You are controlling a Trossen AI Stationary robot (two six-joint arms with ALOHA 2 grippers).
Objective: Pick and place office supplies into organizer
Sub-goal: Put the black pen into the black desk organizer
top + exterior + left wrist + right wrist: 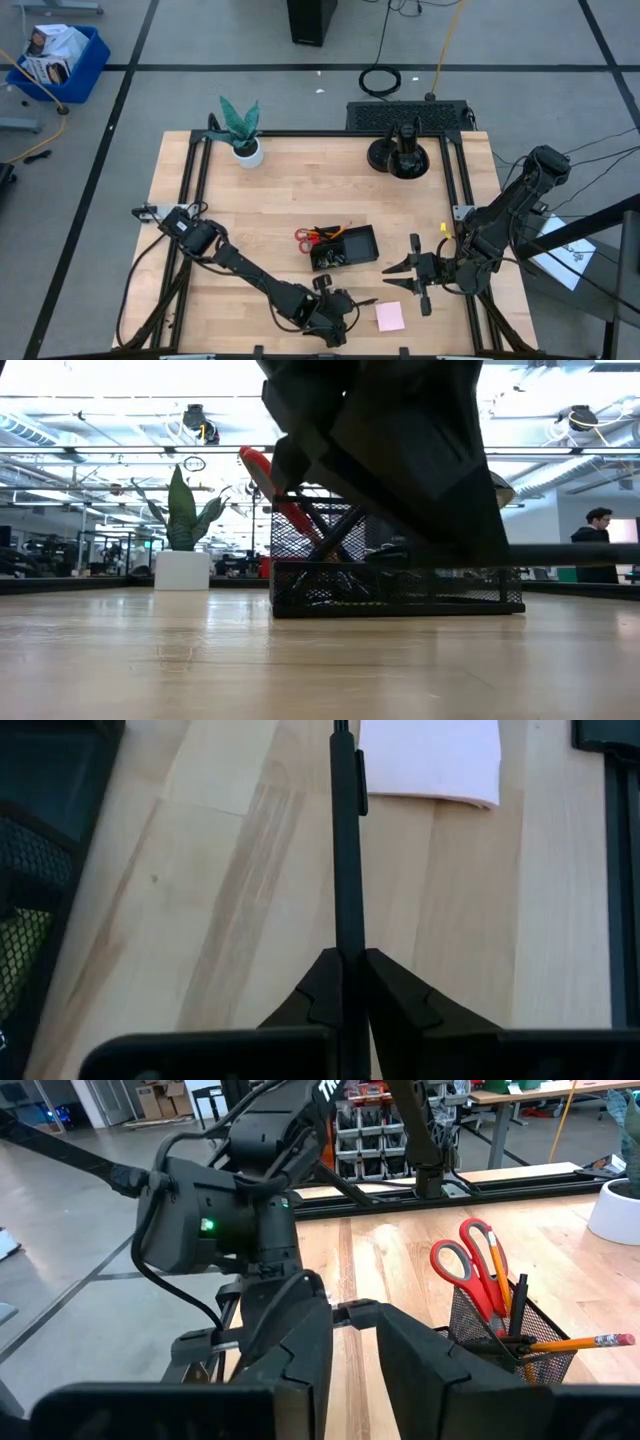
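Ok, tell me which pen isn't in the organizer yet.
The slim black pen clamped between the left gripper fingers, lying over the table beside the pink sticky-note pad. The other pens already stand in the organizer with the scissors.

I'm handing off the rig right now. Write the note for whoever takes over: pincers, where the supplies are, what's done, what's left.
Left pincer: shut on a slim black pen, low at the table's near edge, beside the pink sticky-note pad.
Right pincer: open, holding nothing, waiting right of the organizer.
Done: red-handled scissors, an orange pencil and some dark items stand in the organizer.
Left: drop the held pen into the organizer, then pick up the pad, which lies on the table. A small yellow piece also lies near the right edge.
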